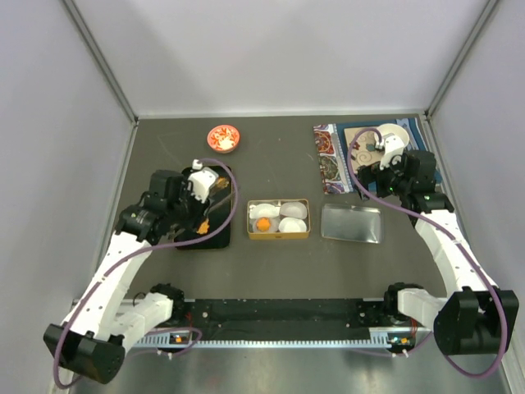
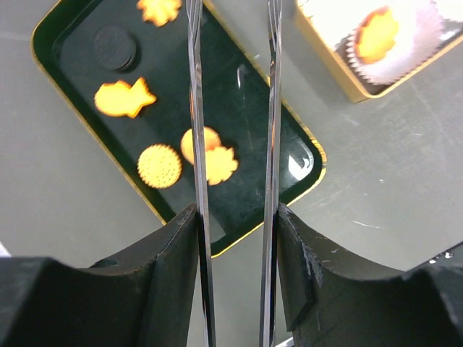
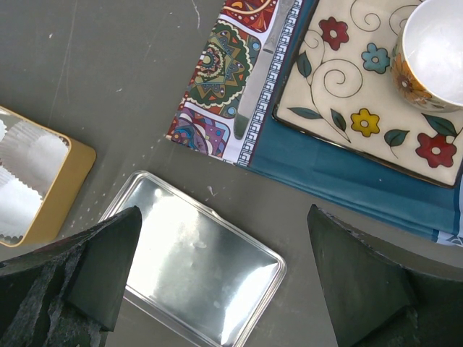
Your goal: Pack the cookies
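We found the left gripper (image 2: 233, 22) poised over the black gold-rimmed tray (image 2: 239, 87). Its two thin blades ran parallel with a narrow gap, and nothing was caught between them. Most of the orange cookies (image 2: 124, 97) lay on that tray, toward 9 o'clock of the blades in the left wrist view. There was a fish-like one, a dotted round cookie (image 2: 159, 165) below it, and a flower cookie (image 2: 159, 9) at 11 o'clock. An overlapping pair (image 2: 217, 160), one round and one scalloped, sat partly behind the left blade and reached into the gap. A dark disc (image 2: 116, 47) lay at 10 o'clock. One packed cookie (image 2: 376, 35) rested in a white paper cup (image 2: 423, 43) inside the gold tin (image 2: 340, 79), at 2 o'clock of the gripper and off the tray. From above, the tin lay at 3 o'clock of the tray on the worktop (image 1: 164, 139), with the silver lid (image 1: 353, 223) further along at 3 o'clock. The right gripper (image 3: 223, 217) hung just beyond that lid, fingers spread wide and empty, well apart from every cookie.
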Available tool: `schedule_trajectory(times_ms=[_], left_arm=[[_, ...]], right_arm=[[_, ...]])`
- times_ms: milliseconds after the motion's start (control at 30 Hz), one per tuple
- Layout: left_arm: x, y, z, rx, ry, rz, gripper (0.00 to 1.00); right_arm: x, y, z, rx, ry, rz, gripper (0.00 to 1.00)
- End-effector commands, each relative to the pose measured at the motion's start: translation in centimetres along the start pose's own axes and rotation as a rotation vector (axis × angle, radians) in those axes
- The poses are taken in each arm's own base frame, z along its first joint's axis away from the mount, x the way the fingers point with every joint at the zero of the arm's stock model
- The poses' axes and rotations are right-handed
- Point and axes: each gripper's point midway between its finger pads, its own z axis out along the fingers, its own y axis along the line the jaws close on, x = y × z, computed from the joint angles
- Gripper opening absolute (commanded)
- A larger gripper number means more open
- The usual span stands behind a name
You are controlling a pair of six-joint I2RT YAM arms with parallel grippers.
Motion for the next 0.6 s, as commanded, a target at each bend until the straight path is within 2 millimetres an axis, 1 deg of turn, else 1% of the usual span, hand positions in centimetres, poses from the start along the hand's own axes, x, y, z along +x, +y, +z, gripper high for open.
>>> schedule_trajectory(times_ms=[0, 33, 133, 300, 467, 533, 567], left_arm=[[0.2, 2.7, -0.4, -0.063, -0.027, -0.064, 0.49], [0.5, 3.4, -0.4, -0.075, -0.023, -0.085, 0.49], [1.5, 4.8, -0.2, -0.101, 0.006, -0.094, 0.49], [2.9, 6.4, 1.3, -0.116, 0.049, -0.107, 0.49], [3.2, 8.1, 2.8, -0.137, 0.063, -0.121, 0.49], [3.2, 8.3, 3.4, -0.129, 0.071, -0.121, 0.49], [3.3, 9.2, 3.4, -0.147, 0.07, -0.138, 0.49]], right_arm=[[-2.4, -0.5, -0.6, 0.008, -0.056, -0.027, 0.99], [-2.4, -0.6, -0.6, 0.009, -0.056, -0.026, 0.99], [-2.4, -0.5, -0.6, 0.005, -0.053, -0.026, 0.99], [-2.5, -0.5, -0.7, 0.006, -0.058, -0.024, 0.99], [-2.4, -0.5, -0.7, 0.008, -0.056, -0.026, 0.99], [-2.4, -0.5, -0.6, 0.008, -0.053, -0.026, 0.99], [-2.3, -0.6, -0.6, 0.01, -0.052, -0.027, 0.99]])
